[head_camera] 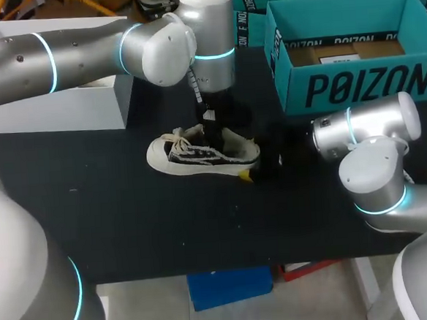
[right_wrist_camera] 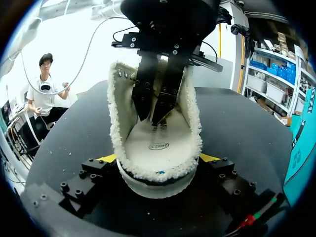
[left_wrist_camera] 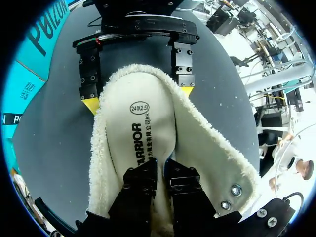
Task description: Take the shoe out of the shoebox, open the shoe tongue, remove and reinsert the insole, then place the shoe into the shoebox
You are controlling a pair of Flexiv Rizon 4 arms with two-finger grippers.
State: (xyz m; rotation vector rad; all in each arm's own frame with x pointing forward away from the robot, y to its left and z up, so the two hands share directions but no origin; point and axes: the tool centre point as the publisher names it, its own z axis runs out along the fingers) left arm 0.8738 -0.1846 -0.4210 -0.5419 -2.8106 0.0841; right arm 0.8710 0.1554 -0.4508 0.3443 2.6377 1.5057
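While the shoe (head_camera: 198,155) lies on its sole near the middle of the bench (head_camera: 129,217), toe toward the left edge, the left hand (head_camera: 213,134) drops into its opening from above. The right hand (head_camera: 251,157) sits at the heel, and the open shoebox (head_camera: 355,84) stands at the far right corner, well apart from the shoe.

From the left wrist, the left hand (left_wrist_camera: 162,170) has its fingers together, tips down on the insole (left_wrist_camera: 140,128) inside the fleece-lined shoe (left_wrist_camera: 212,153). Ahead, the right hand (left_wrist_camera: 138,97) clamps the heel from both sides.

From the right wrist, the right hand (right_wrist_camera: 158,158) grips the heel of the shoe (right_wrist_camera: 190,123), while the left hand (right_wrist_camera: 157,118) reaches down onto the insole (right_wrist_camera: 158,143).
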